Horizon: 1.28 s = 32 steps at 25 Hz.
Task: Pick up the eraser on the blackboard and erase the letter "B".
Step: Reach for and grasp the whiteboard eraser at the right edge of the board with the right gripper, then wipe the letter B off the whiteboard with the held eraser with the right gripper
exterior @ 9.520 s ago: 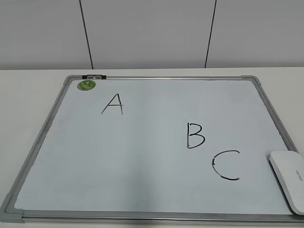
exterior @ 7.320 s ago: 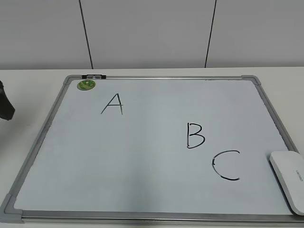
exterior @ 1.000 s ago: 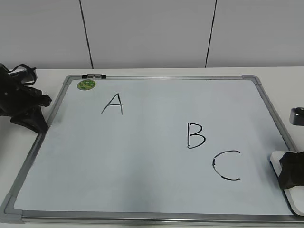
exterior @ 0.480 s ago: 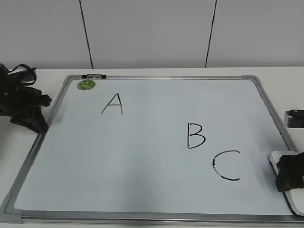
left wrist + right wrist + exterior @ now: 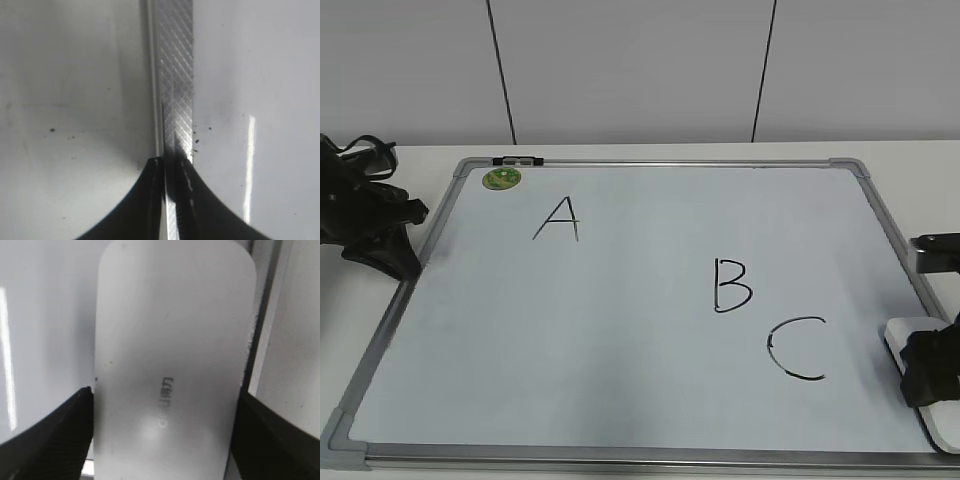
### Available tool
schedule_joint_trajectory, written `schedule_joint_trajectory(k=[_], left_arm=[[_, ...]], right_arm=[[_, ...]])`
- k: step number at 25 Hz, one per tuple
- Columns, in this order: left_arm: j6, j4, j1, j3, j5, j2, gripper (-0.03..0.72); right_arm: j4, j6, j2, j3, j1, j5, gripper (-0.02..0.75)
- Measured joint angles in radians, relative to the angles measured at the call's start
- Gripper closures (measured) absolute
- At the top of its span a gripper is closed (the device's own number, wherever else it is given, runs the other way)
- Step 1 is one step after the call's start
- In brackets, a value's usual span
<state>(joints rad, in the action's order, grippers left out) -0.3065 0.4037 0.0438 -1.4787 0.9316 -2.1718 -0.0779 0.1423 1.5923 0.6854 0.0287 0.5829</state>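
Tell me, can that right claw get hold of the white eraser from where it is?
Probably yes: the right gripper already straddles the eraser, one finger on each long side, with nothing between.
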Motion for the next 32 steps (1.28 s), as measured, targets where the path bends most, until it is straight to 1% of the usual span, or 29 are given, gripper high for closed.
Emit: schedule_joint_trajectory(k=[5, 9, 19, 21, 27, 28, 29, 32], left_arm=[[0.000, 0.000, 0.000, 0.000, 0.000, 0.000, 0.656], [0.000, 0.000, 0.000, 0.000, 0.000, 0.000, 0.656], [0.000, 0.000, 0.000, 0.000, 0.000, 0.000, 0.656], [0.000, 0.000, 0.000, 0.000, 0.000, 0.000, 0.656], [0.000, 0.000, 0.000, 0.000, 0.000, 0.000, 0.656], [0.000, 0.000, 0.000, 0.000, 0.000, 0.000, 0.656], [0.000, 0.000, 0.000, 0.000, 0.000, 0.000, 0.656], [0.000, 0.000, 0.000, 0.000, 0.000, 0.000, 0.656]], right_arm=[[0.018, -0.021, 0.000, 0.000, 0.000, 0.000, 0.195], [0.023, -0.028, 0.004, 0.015, 0.001, 0.017, 0.198], [0.028, -0.030, 0.006, 0.181, 0.010, 0.219, 0.200], [0.028, -0.030, 0.006, 0.223, 0.035, 0.243, 0.200], [0.028, -0.031, 0.031, 0.405, 0.180, 0.284, 0.201], [0.028, -0.031, 0.031, 0.405, 0.180, 0.284, 0.201], [0.021, -0.051, 0.071, 0.482, 0.218, 0.305, 0.201], [0.017, -0.060, 0.150, 0.577, 0.263, 0.327, 0.201]])
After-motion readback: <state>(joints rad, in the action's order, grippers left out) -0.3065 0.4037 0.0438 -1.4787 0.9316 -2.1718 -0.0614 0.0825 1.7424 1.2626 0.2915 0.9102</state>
